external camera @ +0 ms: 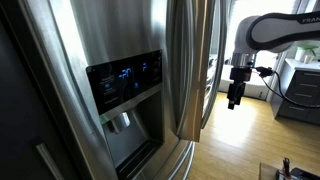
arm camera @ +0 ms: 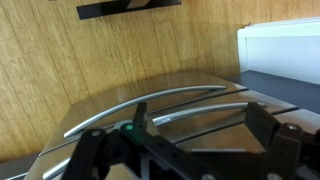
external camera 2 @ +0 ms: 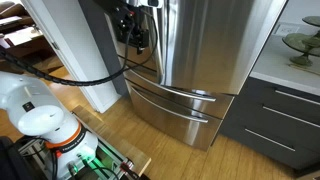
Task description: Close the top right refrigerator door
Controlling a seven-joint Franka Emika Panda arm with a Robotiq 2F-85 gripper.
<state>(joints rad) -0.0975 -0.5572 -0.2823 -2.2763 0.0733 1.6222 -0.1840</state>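
Note:
The top right refrigerator door (external camera: 192, 70) is a plain brushed steel panel with a long curved bar handle. It stands ajar beside the dispenser door. In an exterior view my gripper (external camera: 235, 97) hangs pointing down, a little to the right of that door's outer face and not touching it. From the other side my gripper (external camera 2: 135, 32) is at the left edge of the steel doors (external camera 2: 188, 45). In the wrist view its fingers (arm camera: 205, 122) are spread apart with nothing between them, above the curved drawer handles (arm camera: 150, 97).
The steel door with the black dispenser panel and blue display (external camera: 122, 85) fills the near side. Two lower drawer fronts (external camera 2: 180, 108) sit below the doors. Grey cabinets (external camera 2: 272, 120) stand beside the fridge and a white wall (external camera 2: 85, 55) beside my arm. The floor is wood (arm camera: 60, 70).

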